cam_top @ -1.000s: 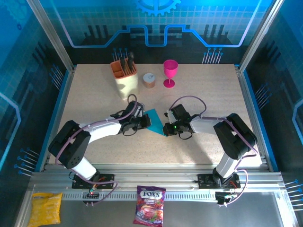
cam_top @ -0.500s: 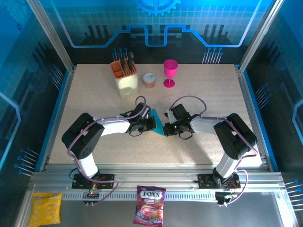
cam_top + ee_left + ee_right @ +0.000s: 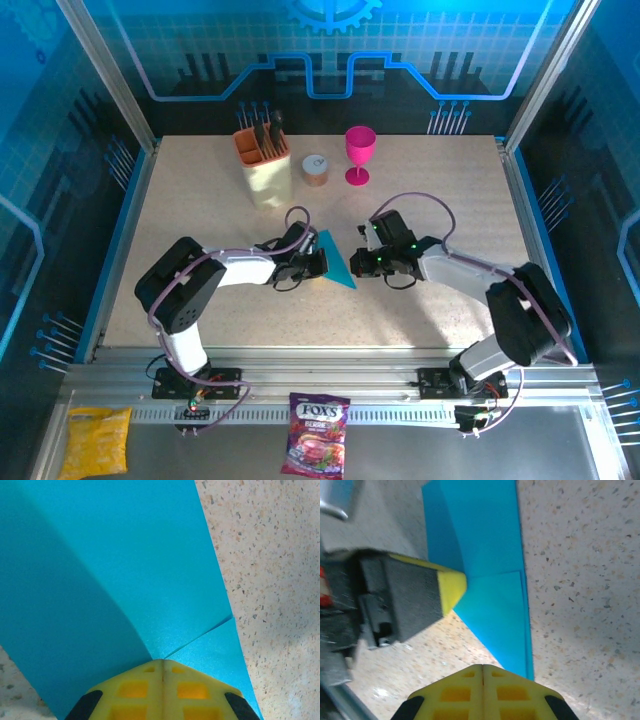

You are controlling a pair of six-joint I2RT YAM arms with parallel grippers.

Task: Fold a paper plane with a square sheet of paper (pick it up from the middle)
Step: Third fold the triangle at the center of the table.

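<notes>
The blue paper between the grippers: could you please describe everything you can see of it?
The square sheet of paper is thin, plain, bright cyan-blue, partly folded into a pointed shape. A straight flap edge crosses it, and one panel looks darker, as if angled up. It lies on the speckled table. The left gripper, shut, presses its yellow tip where the folds meet; the right gripper, shut, sits by its narrow corner.

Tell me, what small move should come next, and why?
Probably slide the shut left fingers along the crease to flatten it: they press on the folded square sheet of paper where a flap looks raised, while the shut right fingers sit near its corner.
</notes>
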